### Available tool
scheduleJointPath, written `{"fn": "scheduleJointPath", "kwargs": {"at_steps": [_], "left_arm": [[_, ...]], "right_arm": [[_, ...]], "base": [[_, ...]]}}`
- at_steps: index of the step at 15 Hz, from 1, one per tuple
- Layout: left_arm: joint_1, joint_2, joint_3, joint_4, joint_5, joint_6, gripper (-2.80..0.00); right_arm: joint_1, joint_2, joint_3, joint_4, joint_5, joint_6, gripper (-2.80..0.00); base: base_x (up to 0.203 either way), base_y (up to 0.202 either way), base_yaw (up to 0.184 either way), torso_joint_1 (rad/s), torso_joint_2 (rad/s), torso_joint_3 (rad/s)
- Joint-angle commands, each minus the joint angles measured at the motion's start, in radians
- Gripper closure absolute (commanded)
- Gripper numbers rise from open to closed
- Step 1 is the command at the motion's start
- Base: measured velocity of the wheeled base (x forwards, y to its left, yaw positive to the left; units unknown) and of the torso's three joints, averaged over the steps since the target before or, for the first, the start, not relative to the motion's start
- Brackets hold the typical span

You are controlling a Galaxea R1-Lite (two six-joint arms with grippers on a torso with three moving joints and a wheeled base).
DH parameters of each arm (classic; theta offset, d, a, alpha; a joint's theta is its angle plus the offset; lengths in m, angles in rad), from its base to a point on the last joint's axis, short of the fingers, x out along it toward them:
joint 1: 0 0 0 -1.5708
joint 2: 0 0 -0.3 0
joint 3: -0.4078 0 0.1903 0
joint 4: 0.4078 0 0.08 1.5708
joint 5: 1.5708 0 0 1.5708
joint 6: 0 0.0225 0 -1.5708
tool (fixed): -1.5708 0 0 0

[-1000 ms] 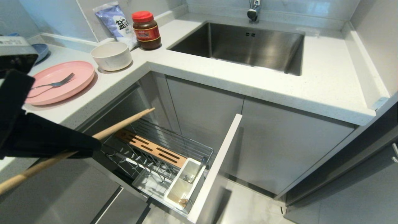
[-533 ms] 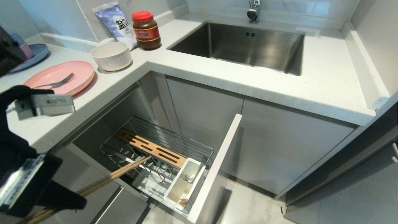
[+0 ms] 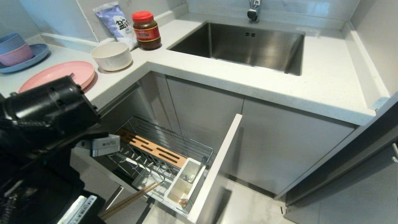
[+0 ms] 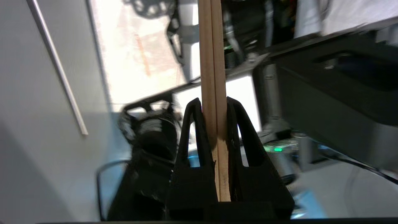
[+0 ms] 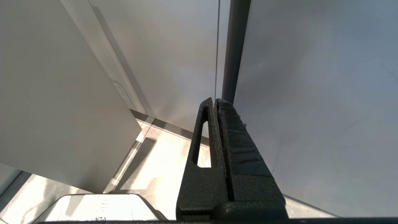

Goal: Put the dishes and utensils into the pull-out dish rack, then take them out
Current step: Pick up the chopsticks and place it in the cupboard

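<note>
Two chopsticks [image 4: 213, 77] were pinched side by side between the closed fingers of the left gripper [image 4: 214, 107], the pair running straight out past the fingertips. In the head view only the far length of the chopsticks [image 3: 130, 199] showed, low near the front left corner of the pull-out dish rack [image 3: 161, 146], pointing down with the tips close to the white utensil caddy [image 3: 183, 183] but not yet over its opening. The long axis stood close to upright.

The step in hand looked like seating the chopsticks in the caddy. To do it well, the wrist would probably need to keep the pair close to vertical, bring the tips above the caddy's mouth clear of the wire prongs, and lower them inside before loosening the grip; let go at the present spot, they would likely skid across the wires or fall to the floor.

On the worktop's left end the pink plate [image 3: 77, 73] and the cream bowl [image 3: 112, 56] waited unloaded. The right gripper [image 5: 216, 105] hung parked beside the cabinet fronts, fingers pressed together on nothing.
</note>
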Motion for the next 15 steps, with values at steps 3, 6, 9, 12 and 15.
{"fn": "scheduleJointPath", "kwargs": {"at_steps": [3,6,9,12,15], "left_arm": [[0.048,0.049,0.166,-0.085,0.006,0.152,0.0],[0.058,0.101,0.221,-0.152,0.022,0.181,0.0],[0.075,0.161,0.279,-0.271,0.022,0.208,0.0],[0.1,0.212,0.302,-0.4,0.018,0.207,0.0],[0.122,0.26,0.306,-0.436,0.017,0.207,0.0]], "right_arm": [[0.0,-0.002,0.0,0.0,0.0,0.0,0.0],[0.0,-0.004,0.001,0.0,0.0,0.0,0.0],[0.0,-0.002,0.002,0.0,0.0,0.0,0.0],[0.0,-0.002,0.0,0.0,0.0,0.0,0.0],[0.0,-0.004,0.001,0.0,0.0,0.0,0.0]], "base": [[0.0,0.0,0.0,0.0,0.0,0.0],[0.0,0.0,0.0,0.0,0.0,0.0],[0.0,0.0,0.0,0.0,0.0,0.0],[0.0,0.0,0.0,0.0,0.0,0.0],[0.0,0.0,0.0,0.0,0.0,0.0]]}}
